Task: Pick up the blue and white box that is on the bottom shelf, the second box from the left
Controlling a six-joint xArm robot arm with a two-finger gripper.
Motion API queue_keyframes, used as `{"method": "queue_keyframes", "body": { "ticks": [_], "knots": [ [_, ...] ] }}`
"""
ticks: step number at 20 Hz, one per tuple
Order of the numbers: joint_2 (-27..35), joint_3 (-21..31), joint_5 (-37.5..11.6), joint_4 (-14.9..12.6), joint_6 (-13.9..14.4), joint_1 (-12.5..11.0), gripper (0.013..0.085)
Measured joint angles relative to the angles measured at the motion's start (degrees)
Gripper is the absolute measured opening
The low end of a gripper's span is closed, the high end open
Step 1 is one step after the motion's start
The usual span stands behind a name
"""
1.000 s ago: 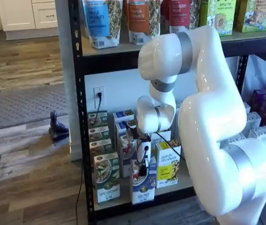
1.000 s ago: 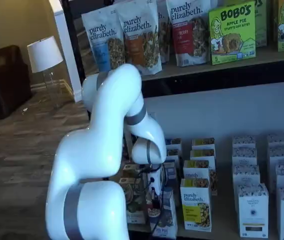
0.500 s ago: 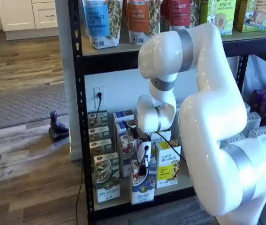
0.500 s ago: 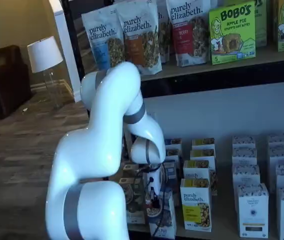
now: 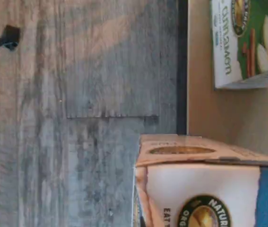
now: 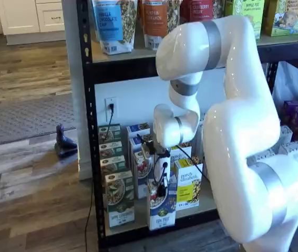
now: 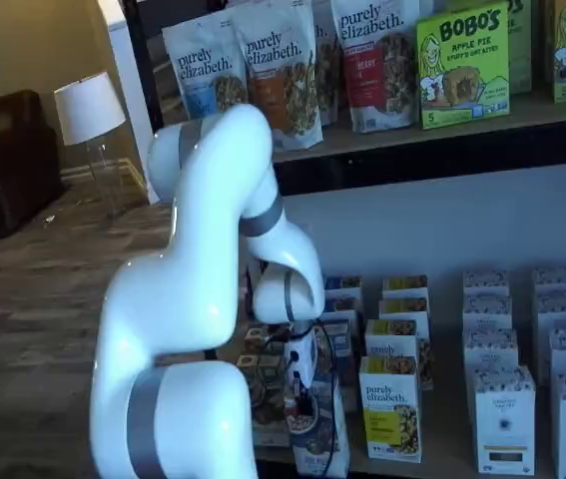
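Observation:
The blue and white box (image 6: 163,212) stands at the front of the bottom shelf (image 6: 130,232), with a bowl of red berries on its white middle. In both shelf views my gripper (image 6: 162,188) reaches down onto its top, and the black fingers are closed on it. It also shows in a shelf view (image 7: 320,439) under the gripper (image 7: 302,391). In the wrist view the box (image 5: 204,189) sticks out past the black beam (image 5: 182,71) over the wooden floor. A green and white carton (image 6: 119,202) stands beside it on the left.
A yellow-fronted "purely elizabeth" carton (image 6: 188,188) stands right of the box. More cartons stand in rows behind. White cartons (image 7: 502,409) fill the shelf further right. Granola bags (image 6: 112,21) line the upper shelf. My white arm (image 6: 243,131) hides much of the rack.
The gripper has drawn the blue and white box forward, so its base now overhangs the shelf's front beam. The arm's upper joints have risen slightly.

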Motion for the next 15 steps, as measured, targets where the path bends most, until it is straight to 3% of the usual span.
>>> {"method": "queue_keyframes", "body": {
  "ticks": [10, 15],
  "knots": [
    [-14.4, 15.2, -1.1, -2.8, 4.0, 1.4, 0.0450],
    [-25.0, 24.0, -0.3, -1.1, 3.6, 2.6, 0.0450]
  ]
}}
